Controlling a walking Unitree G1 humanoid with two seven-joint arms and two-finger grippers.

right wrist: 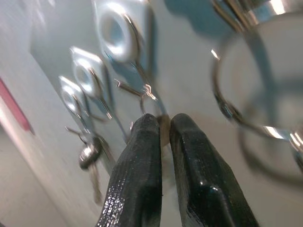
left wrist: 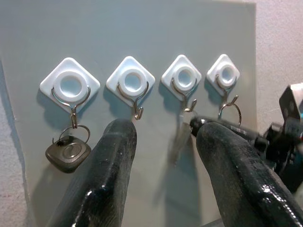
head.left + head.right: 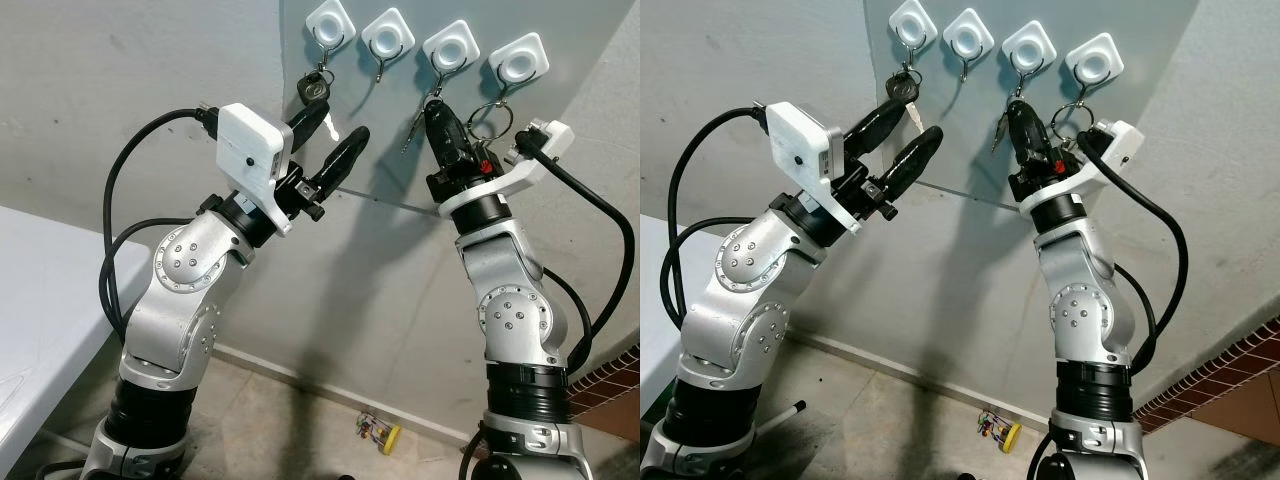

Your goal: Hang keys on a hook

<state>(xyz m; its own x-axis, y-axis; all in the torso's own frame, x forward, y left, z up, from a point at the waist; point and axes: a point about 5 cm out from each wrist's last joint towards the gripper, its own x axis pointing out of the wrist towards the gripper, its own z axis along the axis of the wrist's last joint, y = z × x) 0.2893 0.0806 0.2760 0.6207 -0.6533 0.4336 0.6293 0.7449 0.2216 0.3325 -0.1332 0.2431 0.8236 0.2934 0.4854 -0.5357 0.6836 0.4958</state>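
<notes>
Grey wall w/ hooks, right tool clenched on key below 3rd hook, left tool released.

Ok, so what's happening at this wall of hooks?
The robot stands before four white hooks on a grey wall panel. Its right end effector is raised to the third hook from the left, fingers pinched on a silver key at that hook; whether the key is fully hung cannot be told. A black key fob hangs on the first hook and a ring on the fourth hook. The left end effector is open near the fob.
</notes>
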